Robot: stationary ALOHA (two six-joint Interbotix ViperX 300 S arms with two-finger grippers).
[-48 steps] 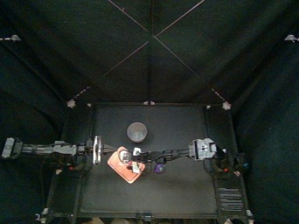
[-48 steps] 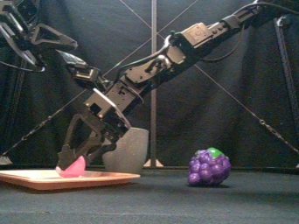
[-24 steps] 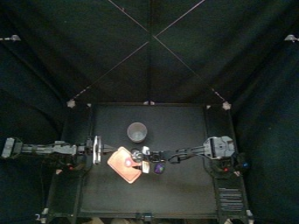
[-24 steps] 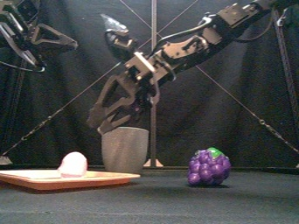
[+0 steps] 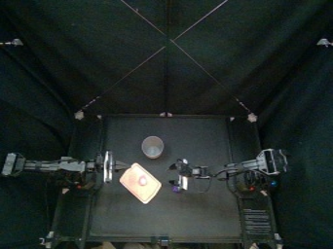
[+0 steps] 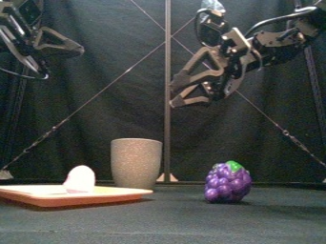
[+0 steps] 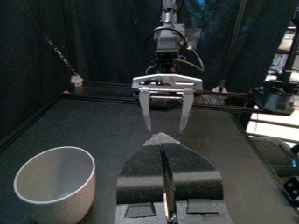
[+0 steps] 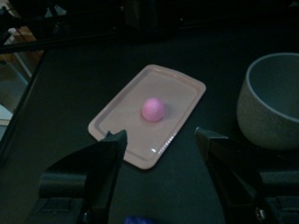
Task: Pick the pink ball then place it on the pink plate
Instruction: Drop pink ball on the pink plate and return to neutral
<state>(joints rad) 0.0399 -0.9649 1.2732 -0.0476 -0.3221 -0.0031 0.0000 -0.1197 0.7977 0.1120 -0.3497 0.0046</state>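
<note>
The pink ball (image 6: 79, 178) lies on the flat pink plate (image 6: 51, 195) at the table's left, free of any gripper. From above, the ball (image 5: 138, 179) sits near the plate's (image 5: 130, 187) middle. My right gripper (image 6: 192, 93) hangs open and empty, high over the table to the right of the plate. Its wrist view looks down on the ball (image 8: 152, 108) and plate (image 8: 176, 92) between wide-spread jaws. My left gripper (image 7: 167, 144) rests shut at the table's left side (image 5: 101, 170).
A tall grey speckled cup (image 6: 136, 162) stands just behind the plate's right end. A purple toy grape bunch (image 6: 230, 181) with a green top sits to the right of the cup, near the front.
My right gripper let go of the pink ball on the plate, rose and drew back to the right. The ball stays on the plate. The left arm has not moved.
</note>
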